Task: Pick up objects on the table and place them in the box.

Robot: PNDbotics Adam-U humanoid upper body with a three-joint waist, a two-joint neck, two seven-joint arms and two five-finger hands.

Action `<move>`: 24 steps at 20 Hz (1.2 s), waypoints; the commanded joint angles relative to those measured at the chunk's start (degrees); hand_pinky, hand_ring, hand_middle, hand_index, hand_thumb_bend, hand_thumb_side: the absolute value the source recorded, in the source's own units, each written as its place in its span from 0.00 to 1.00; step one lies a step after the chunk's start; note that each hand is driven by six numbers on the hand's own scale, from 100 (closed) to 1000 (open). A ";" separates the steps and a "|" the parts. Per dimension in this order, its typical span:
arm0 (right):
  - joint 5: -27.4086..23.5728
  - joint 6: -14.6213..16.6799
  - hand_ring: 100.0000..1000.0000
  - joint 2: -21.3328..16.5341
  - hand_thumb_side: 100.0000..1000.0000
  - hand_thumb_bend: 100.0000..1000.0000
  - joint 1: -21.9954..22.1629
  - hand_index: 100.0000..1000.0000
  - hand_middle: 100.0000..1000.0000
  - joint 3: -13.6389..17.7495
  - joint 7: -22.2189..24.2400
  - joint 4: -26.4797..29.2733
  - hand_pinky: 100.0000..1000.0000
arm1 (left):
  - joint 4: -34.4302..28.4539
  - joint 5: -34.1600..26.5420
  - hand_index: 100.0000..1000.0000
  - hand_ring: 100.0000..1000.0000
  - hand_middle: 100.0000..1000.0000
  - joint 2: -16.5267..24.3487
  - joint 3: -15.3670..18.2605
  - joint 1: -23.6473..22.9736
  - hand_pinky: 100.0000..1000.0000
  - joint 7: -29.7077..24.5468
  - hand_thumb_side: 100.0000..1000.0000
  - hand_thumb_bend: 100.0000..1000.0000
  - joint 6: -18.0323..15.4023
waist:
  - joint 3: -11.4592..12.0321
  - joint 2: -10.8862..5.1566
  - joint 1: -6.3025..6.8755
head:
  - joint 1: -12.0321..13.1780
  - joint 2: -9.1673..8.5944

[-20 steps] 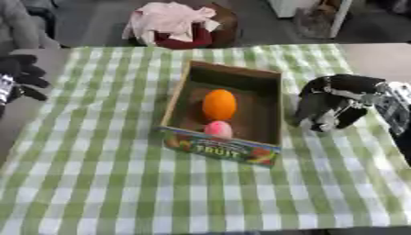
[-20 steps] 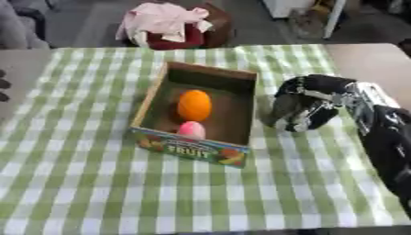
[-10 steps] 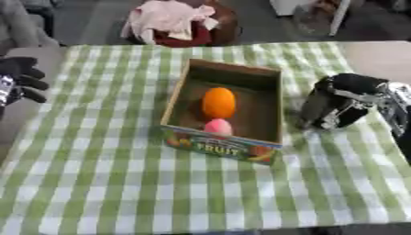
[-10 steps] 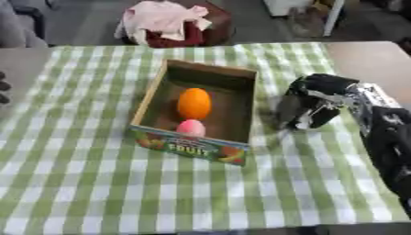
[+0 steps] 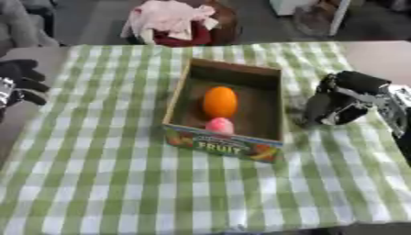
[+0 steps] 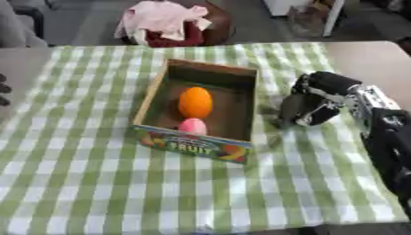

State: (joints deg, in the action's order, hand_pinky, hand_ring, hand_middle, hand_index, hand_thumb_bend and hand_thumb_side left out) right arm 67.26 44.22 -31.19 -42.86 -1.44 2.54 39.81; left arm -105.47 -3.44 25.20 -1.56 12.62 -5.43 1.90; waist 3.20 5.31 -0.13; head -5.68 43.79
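A cardboard fruit box with the word FRUIT printed on its front panel sits in the middle of the counter, which is covered by a green and white checked cloth. Inside the box lie two things: an orange near the centre of the box floor, and a smaller pink round fruit just in front of it, close against the box's front wall. The two look to be touching or nearly so.

The right hand is just beside the box's right wall, low over the cloth, with its fingers curled downward; they are closed on a dark grey object. The orange and the pink fruit lie well inside the box, apart from this hand, with the box wall between.

The left hand shows at the counter's left edge, far from the box, its fingers relaxed and spread.

Beyond the far edge of the counter, behind the box, a heap of pink cloth lies on a dark red seat.
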 commanded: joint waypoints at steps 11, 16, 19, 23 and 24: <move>-15.48 4.58 0.00 -4.12 0.28 0.17 -3.68 0.41 0.09 -1.58 12.74 9.46 0.00 | -0.41 0.43 0.76 0.58 0.56 1.27 0.43 0.11 0.52 -0.71 0.78 0.00 -0.07 | -0.11 -0.91 -0.42 | 0.11 0.33; -26.16 3.98 0.00 -4.02 0.28 0.14 -6.42 0.41 0.09 -2.85 20.09 14.92 0.00 | -0.31 0.40 0.76 0.58 0.57 1.38 0.33 0.00 0.52 -1.10 0.79 0.00 -0.11 | -0.25 -1.14 -0.79 | 0.10 0.33; -30.90 2.80 0.00 -2.62 0.28 0.13 -8.89 0.42 0.10 -3.40 23.86 16.73 0.00 | -0.31 0.39 0.76 0.59 0.57 1.40 0.20 -0.03 0.52 -1.42 0.79 0.00 -0.12 | -0.15 -1.35 -0.92 | -0.07 0.33; -33.62 1.41 0.00 1.11 0.27 0.14 -12.53 0.42 0.10 -3.64 27.06 16.32 0.00 | -0.50 0.16 0.76 0.59 0.57 1.04 -0.08 0.15 0.52 -1.80 0.79 0.00 -0.10 | 0.27 -1.52 -1.04 | -0.57 0.33; -33.58 1.14 0.00 2.14 0.28 0.14 -13.20 0.42 0.10 -3.63 27.58 15.75 0.01 | -0.61 0.06 0.76 0.59 0.57 0.86 -0.23 0.33 0.52 -1.96 0.79 0.00 -0.10 | 0.50 -1.50 -1.04 | -0.76 0.33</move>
State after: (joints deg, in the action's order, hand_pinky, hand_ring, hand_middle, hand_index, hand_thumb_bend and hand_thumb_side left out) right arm 34.81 41.34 -29.00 -54.40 -5.34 24.95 54.90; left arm -105.15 -3.30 25.19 -1.86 12.14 -7.07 1.90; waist 3.78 4.60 -1.23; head -6.18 43.83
